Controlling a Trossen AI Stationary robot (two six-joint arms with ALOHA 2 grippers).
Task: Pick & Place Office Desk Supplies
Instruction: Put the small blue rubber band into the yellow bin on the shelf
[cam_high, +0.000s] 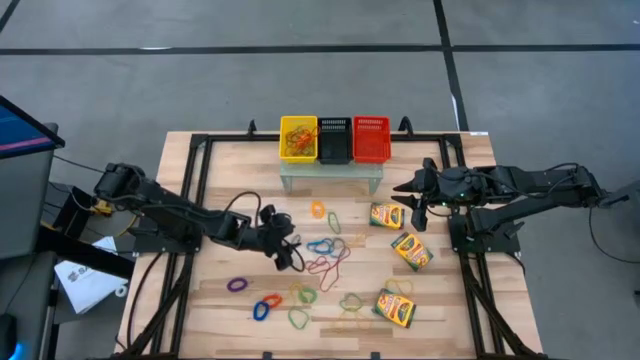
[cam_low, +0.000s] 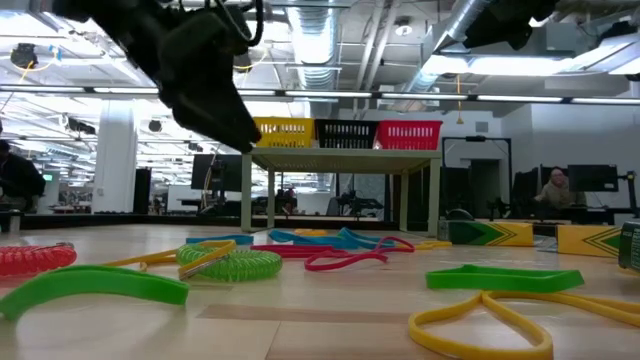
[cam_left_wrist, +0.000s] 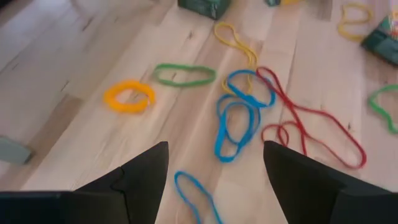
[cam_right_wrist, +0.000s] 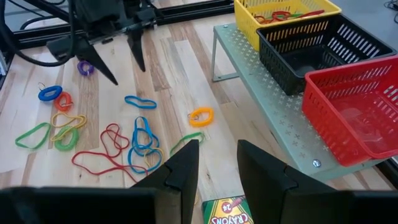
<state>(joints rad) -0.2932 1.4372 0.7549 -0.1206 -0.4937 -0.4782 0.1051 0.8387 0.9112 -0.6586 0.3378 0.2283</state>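
A few rubber bands (cam_high: 297, 135) lie in the yellow basket (cam_high: 298, 139). Most rubber-band loops (cam_high: 328, 262) and three crayon boxes (cam_high: 411, 250) wait on the worktop (cam_high: 230, 180) (probably lots left). The left pincer (cam_high: 290, 253), spread and empty, hangs over the blue band (cam_left_wrist: 236, 121). The right pincer (cam_high: 412, 187), partly spread, waits empty above a crayon box (cam_right_wrist: 227, 210).

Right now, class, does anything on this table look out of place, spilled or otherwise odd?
Yes. Rubber bands lie strewn loose across the table, several overlapping in a tangle, while others already sit in the yellow basket on the shelf. Three crayon boxes lie at different angles on the right side. Nothing looks damaged.
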